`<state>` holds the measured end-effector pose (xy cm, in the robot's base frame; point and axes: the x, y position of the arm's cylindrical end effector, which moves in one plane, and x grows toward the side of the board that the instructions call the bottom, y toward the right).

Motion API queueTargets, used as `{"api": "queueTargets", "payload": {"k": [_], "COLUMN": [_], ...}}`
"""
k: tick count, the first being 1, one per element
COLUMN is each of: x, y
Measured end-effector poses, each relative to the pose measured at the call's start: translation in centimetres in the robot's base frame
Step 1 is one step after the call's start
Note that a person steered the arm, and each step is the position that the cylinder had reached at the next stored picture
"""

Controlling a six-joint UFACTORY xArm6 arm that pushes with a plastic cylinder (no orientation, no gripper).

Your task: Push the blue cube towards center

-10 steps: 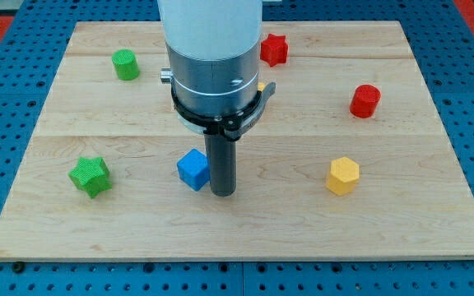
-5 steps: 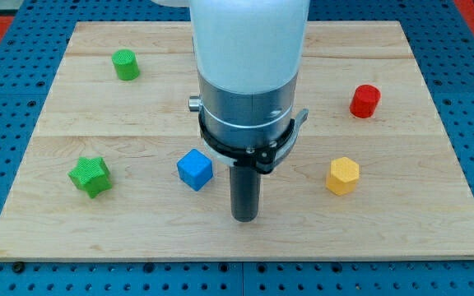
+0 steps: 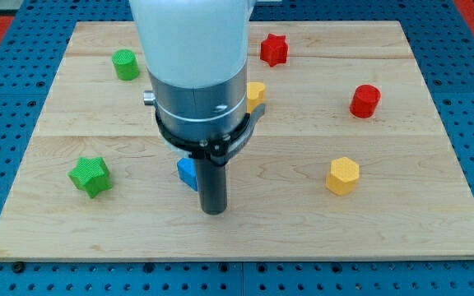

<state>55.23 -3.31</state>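
Note:
The blue cube (image 3: 187, 173) sits on the wooden board (image 3: 401, 205) left of centre, toward the view's bottom. The rod hides most of its right side. My tip (image 3: 212, 211) rests on the board just below and right of the cube, close against it; I cannot tell whether it touches. The arm's wide white and grey body covers the board's middle above the cube.
A green star (image 3: 89, 176) lies at the left. A green cylinder (image 3: 125, 64) is at the top left. A red star (image 3: 274, 49) is at the top. A red cylinder (image 3: 365, 100) is at the right. A yellow hexagonal block (image 3: 343, 175) is lower right. Another yellow block (image 3: 256, 93) peeks out beside the arm.
My tip went from the cube's right side to the lower right, then came back left to just below and right of the cube. The cube has barely moved.

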Motion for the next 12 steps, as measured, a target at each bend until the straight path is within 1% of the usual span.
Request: {"api": "queueTargets", "payload": {"k": [1, 4, 7, 8, 9, 10, 12], "x": [-1.5, -1.7, -1.4, -1.2, -4.0, -5.6, -10.9], "y": [0.0, -2.8, -2.8, -3.8, -2.8, -2.2, -4.4]}}
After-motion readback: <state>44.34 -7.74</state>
